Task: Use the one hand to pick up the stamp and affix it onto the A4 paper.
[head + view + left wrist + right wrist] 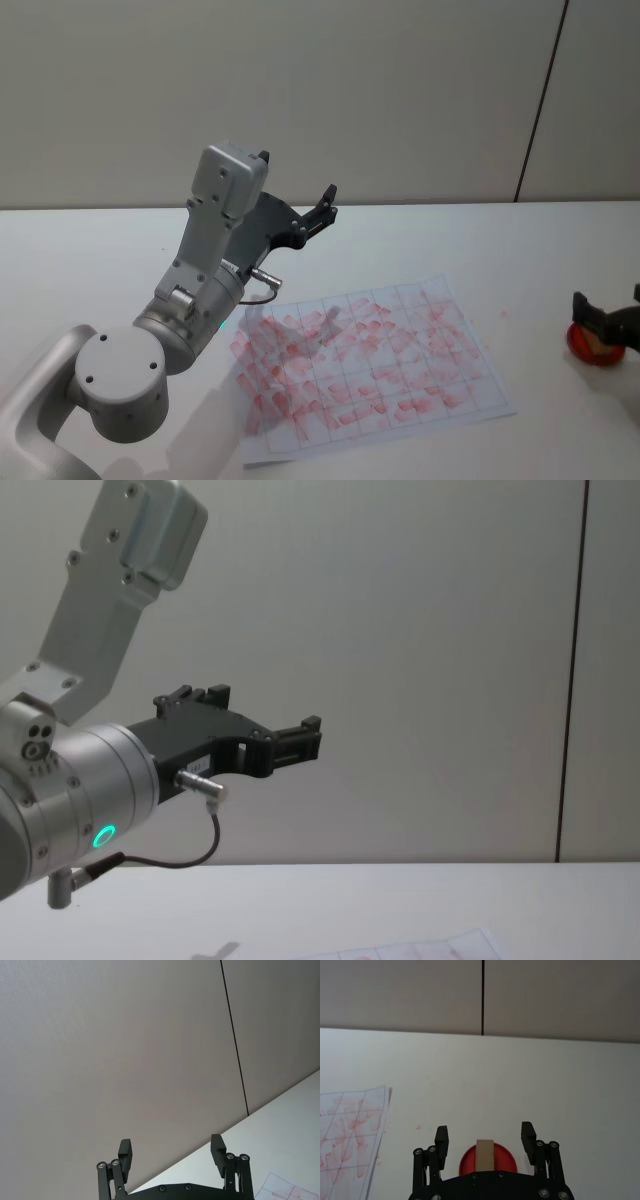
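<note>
The stamp [485,1158], a red round base with a tan handle standing upright on it, is seen on the white bench [540,260], well to the robot's right of the A4 paper [375,360]. The right pincer [485,1136] is held low over it with its fingers apart, one on each side of the handle and not touching it. This placement is judged to suit closing on the handle, so the pick-up step seems to be in hand and not yet made. The A4 paper lies flat near the middle of the bench, its grid boxes already crowded with red marks, and is left uncovered so that a print can be set on it. The left pincer [300,212] is held raised well above the bench with its fingers apart and empty, presumably kept out of the way since one arm is meant to work alone.
</note>
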Controlling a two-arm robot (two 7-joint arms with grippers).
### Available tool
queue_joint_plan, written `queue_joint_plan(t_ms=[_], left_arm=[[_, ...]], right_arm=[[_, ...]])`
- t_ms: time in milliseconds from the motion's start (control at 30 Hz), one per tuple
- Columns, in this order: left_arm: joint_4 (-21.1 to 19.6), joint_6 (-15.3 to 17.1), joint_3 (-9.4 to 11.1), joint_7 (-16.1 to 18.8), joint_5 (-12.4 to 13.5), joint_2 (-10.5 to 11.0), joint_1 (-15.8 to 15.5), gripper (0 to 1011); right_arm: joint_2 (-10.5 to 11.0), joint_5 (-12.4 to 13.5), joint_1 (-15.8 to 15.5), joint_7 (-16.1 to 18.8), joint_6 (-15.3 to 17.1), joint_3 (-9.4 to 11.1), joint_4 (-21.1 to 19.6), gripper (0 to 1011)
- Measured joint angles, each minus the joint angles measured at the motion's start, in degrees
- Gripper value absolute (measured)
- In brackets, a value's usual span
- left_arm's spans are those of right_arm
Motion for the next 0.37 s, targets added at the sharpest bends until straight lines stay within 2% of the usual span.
queue_joint_plan(t_ms=[167,367], left_arm=[[0.0,0.0,0.0,0.0,0.0,0.0,0.0,1001],[0.0,0.0,0.0,0.0,0.0,0.0,0.0,1001]], right_arm=[[0.3,-0.8,-1.0,0.3,-3.3,0.1,-1.6,992],[0.5,-1.9,-2.3,0.6,-7.4,0.3,-3.8,1001]])
